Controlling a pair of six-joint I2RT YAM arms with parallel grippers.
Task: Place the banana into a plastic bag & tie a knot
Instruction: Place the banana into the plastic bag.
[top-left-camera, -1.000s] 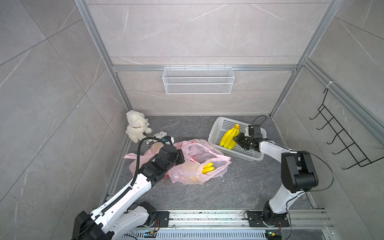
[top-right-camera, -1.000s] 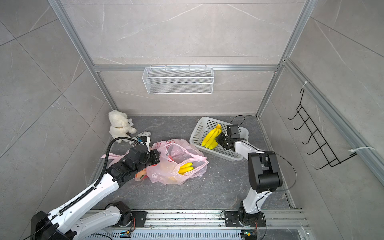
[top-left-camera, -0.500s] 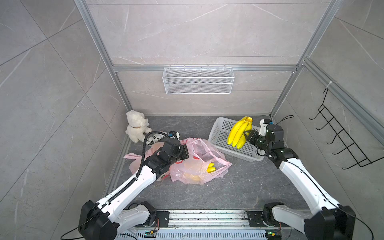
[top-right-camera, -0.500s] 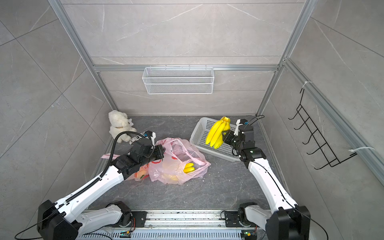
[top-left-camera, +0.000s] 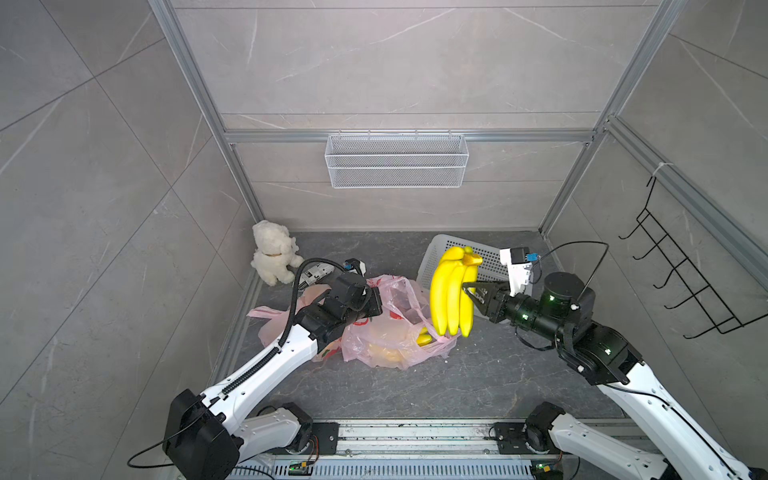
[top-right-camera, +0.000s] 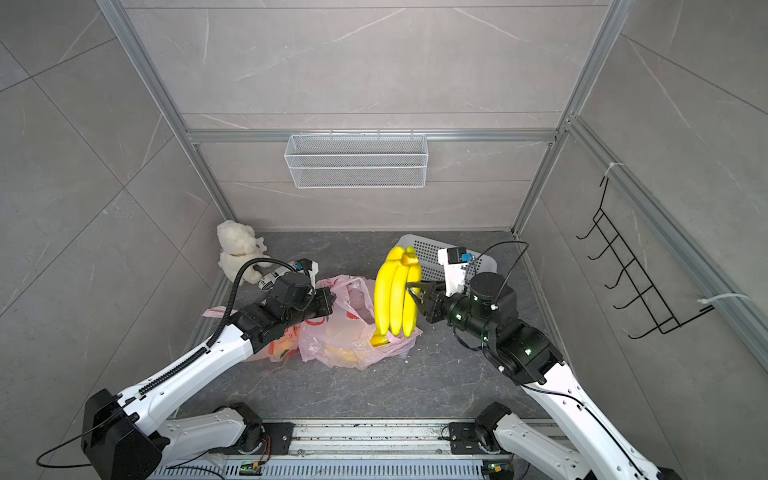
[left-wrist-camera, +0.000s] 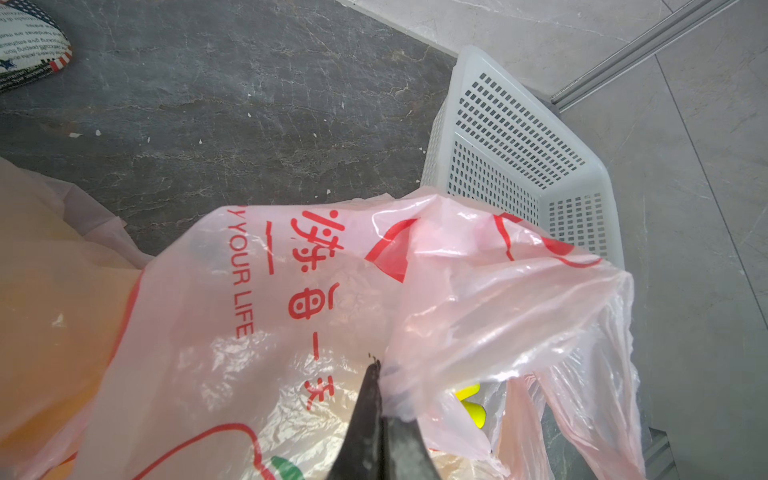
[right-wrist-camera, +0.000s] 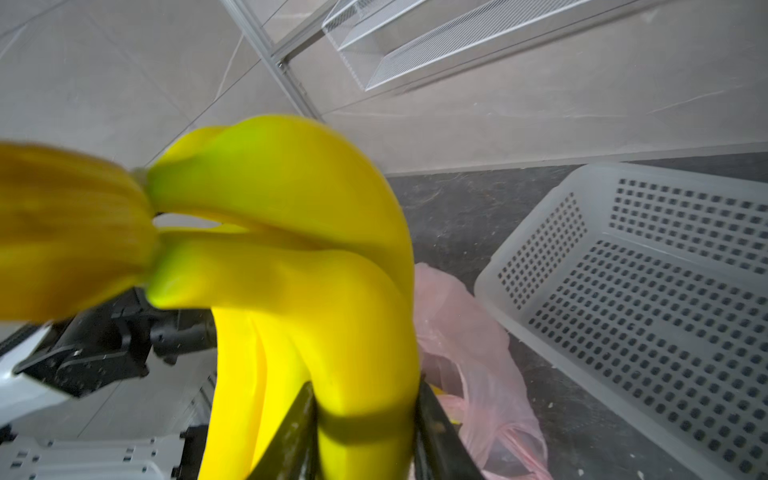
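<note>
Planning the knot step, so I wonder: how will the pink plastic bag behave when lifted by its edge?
Probably floppy: the pink plastic bag crumples and folds where the left gripper pinches it. Likely very light, being thin and see-through. Its mouth may sag shut unless held apart.

Paired overhead views; two close wrist views

Right gripper (top-left-camera: 467, 291) is holding a banana bunch (top-left-camera: 451, 297) up beside the plastic bag (top-left-camera: 386, 332).
The yellow bunch is hanging stem-up, its tips overlapping the pink bag's near edge, with the jaws clamping it from the side. The left gripper (top-left-camera: 376, 302) is sitting at the bag's rim, and a white basket (top-left-camera: 490, 259) is lying just behind.
</note>
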